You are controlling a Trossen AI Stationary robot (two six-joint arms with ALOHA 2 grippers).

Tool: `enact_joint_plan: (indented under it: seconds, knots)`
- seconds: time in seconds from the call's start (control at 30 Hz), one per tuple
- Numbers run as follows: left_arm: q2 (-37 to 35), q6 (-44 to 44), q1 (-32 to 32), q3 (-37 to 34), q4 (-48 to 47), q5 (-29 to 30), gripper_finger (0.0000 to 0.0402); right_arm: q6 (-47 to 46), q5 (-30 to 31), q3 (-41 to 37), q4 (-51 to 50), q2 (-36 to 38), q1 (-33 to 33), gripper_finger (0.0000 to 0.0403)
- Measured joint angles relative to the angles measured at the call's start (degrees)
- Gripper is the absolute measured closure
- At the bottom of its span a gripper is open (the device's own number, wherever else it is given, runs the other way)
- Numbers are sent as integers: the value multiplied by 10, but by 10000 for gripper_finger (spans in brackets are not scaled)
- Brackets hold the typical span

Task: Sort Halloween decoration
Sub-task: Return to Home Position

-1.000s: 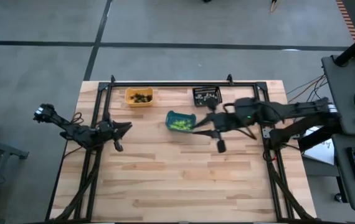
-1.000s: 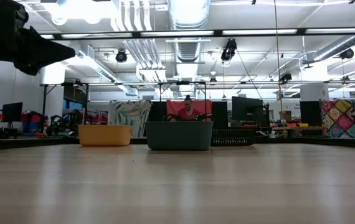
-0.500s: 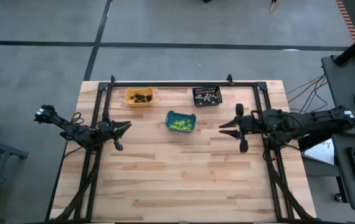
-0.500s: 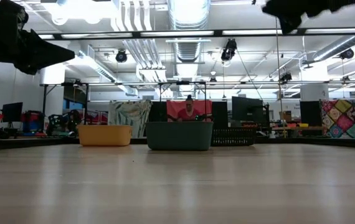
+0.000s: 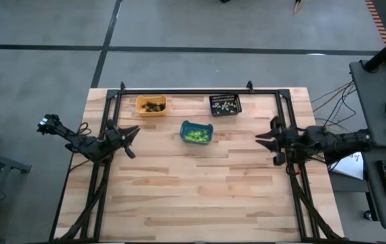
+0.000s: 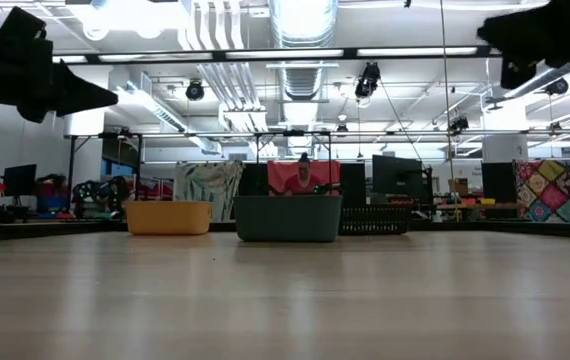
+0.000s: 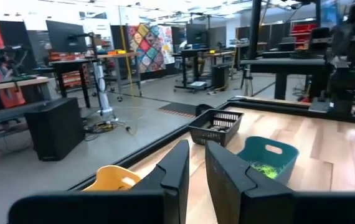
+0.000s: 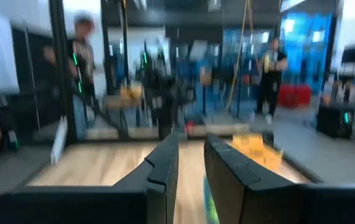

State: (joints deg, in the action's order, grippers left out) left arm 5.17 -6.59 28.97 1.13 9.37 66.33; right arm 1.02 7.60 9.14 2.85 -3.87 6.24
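- The wooden surface [image 5: 200, 196] takes up the middle of the high view, with a black frame [image 5: 200, 91] running along its far edge and down both sides.
- The left arm [image 5: 84, 144] reaches in from the left side of the surface. It is raised, so in the low view it shows only as a dark shape in the upper left corner.
- The right arm [image 5: 328, 140] reaches in from the right side and is raised in the same way.
- The left hand [image 5: 131, 133] hangs over the left frame rail, well apart from every bin. It is released: the left wrist view shows its fingers [image 7: 177, 168] a slim gap apart with nothing between them.
- The right hand [image 5: 264, 140] hangs by the right frame rail. It is also released and grasps nothing.
- Three bins stand on the far half of the surface:
  - The yellow bin [image 5: 151, 105] stands at the far left.
  - The black basket [image 5: 225, 104] stands at the far right.
  - The teal bin [image 5: 196, 132] stands between and nearer than the other two.
- The Halloween decoration lies sorted inside the bins:
  - The dark trinkets [image 5: 154, 106] are in the yellow bin.
  - The lime green trinkets [image 5: 194, 136] are in the teal bin.
  - The pale trinkets [image 5: 227, 105] are in the black basket.
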Motion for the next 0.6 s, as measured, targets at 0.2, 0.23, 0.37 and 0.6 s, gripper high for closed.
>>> enact_joint_plan:
  seconds: [0.2, 0.23, 0.37, 0.6]
  knots:
    - [0, 0, 0, 0, 0, 2, 367, 18, 1, -31, 6, 31, 0, 333]
    - [0, 0, 0, 0, 0, 2, 367, 21, 3, -35, 18, 24, 0, 333]
    - [0, 0, 0, 0, 0, 1, 367, 38, 5, -70, 48, 23, -1, 333]
    - [4, 0, 0, 0, 0, 2, 367, 45, 10, -84, 34, 27, -3, 333]
